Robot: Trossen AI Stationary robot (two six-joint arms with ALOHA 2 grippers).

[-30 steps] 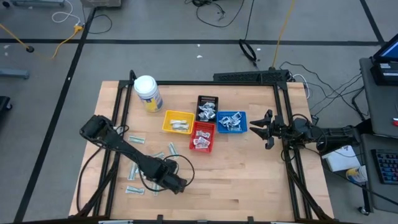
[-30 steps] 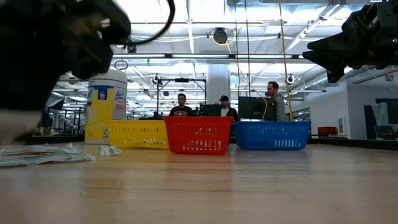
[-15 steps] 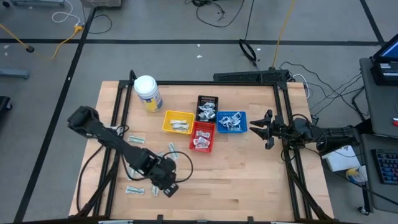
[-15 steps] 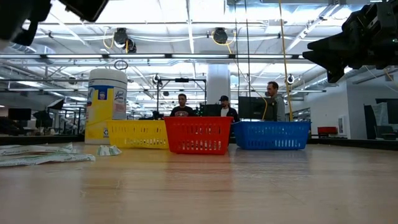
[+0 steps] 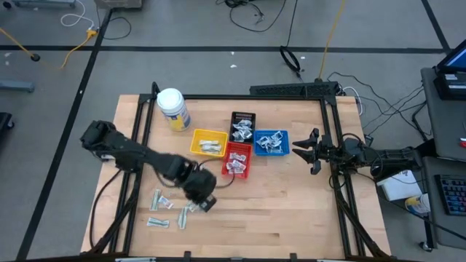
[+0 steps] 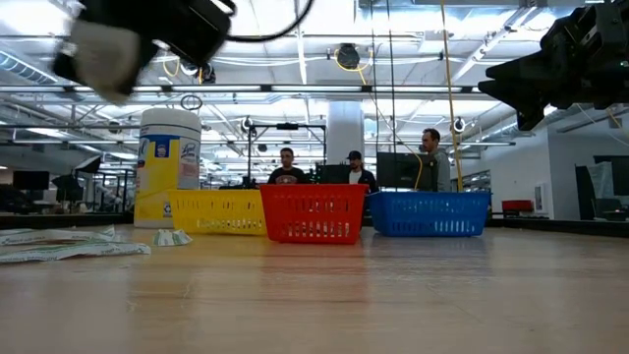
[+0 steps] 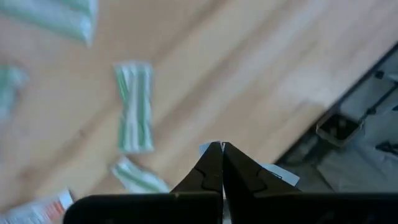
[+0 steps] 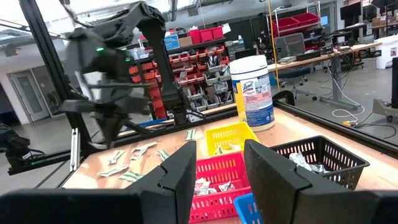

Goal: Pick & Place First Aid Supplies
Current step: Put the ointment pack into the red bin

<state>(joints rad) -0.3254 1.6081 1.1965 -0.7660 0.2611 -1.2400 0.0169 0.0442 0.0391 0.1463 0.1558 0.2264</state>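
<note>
A small pale packet point(image 7: 273, 175) is seen pinched between the closed fingers of the left gripper point(image 5: 203, 204), which is raised above the table point(image 5: 291, 218) just in front of the red tray point(image 5: 237, 161); it is probably held up so that it can be carried to 1 of the trays. Other green-grey wrappers point(image 5: 162, 206) are left lying flat on the wood near this gripper, and many packets are already sorted in the yellow tray point(image 5: 207, 143), black tray point(image 5: 243, 125) and blue tray point(image 5: 271, 143). The right gripper point(image 5: 304, 151) is kept open and empty just beside the blue tray, apparently waiting.
</note>
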